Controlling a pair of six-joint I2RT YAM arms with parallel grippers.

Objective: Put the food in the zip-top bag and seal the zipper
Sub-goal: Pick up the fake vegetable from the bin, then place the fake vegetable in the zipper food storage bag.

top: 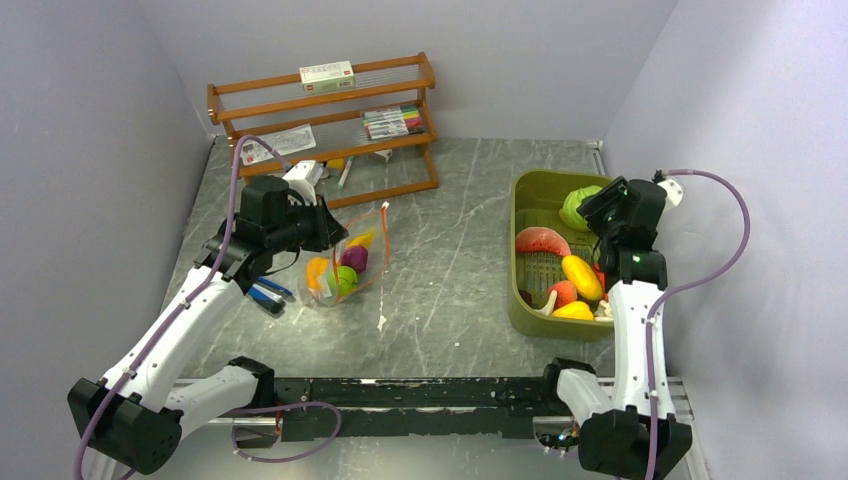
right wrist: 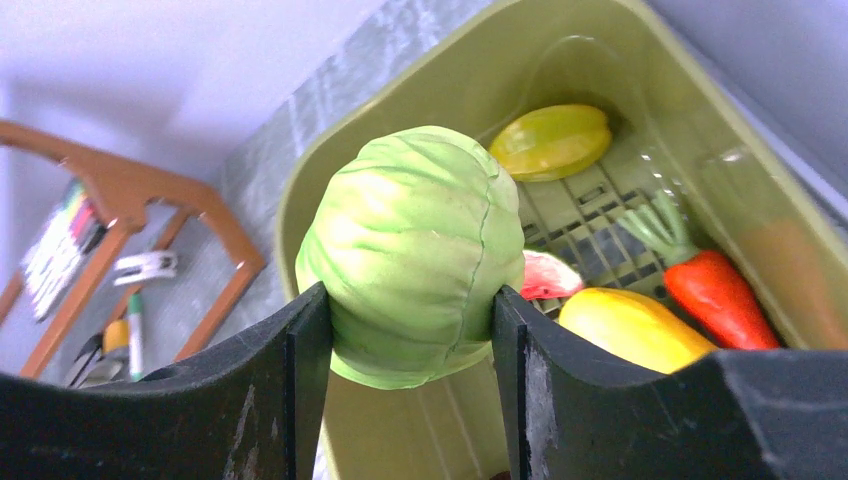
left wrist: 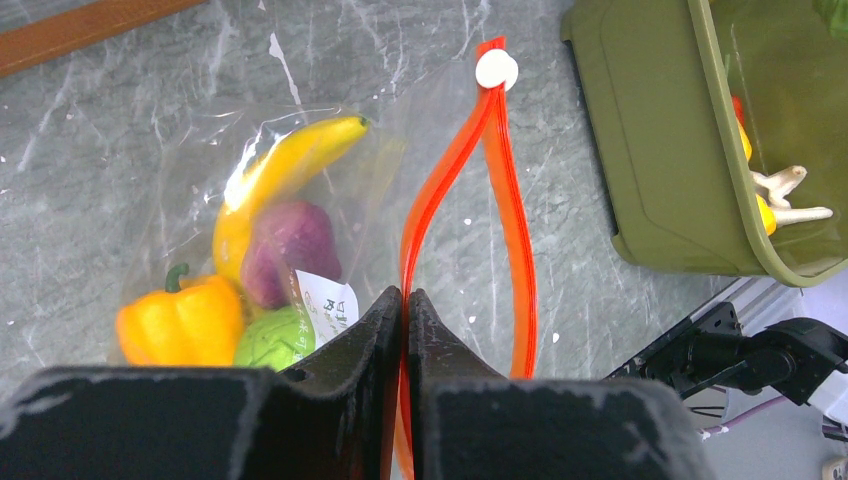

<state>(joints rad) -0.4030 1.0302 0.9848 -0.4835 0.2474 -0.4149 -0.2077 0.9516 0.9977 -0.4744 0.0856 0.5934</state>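
The clear zip-top bag [top: 345, 262] lies at the table's left-middle and holds a yellow banana [left wrist: 285, 170], a purple piece [left wrist: 290, 245], an orange pepper [left wrist: 180, 325] and a green piece [left wrist: 272, 340]. Its red-orange zipper [left wrist: 505, 220] gapes open, with a white slider [left wrist: 496, 70] at the far end. My left gripper [left wrist: 405, 300] is shut on the zipper's near strip. My right gripper [right wrist: 410, 330] is shut on a green cabbage [right wrist: 415, 250], held above the olive-green bin [top: 525, 300]. It also shows in the top view [top: 578, 205].
The bin holds a red carrot [right wrist: 715, 290], a yellow piece [right wrist: 630, 325], a yellow-green starfruit [right wrist: 550, 140] and a watermelon slice [top: 541, 240]. A wooden rack [top: 325, 125] with marker pens and a box stands at the back left. Pens lie by the left arm [top: 265, 292].
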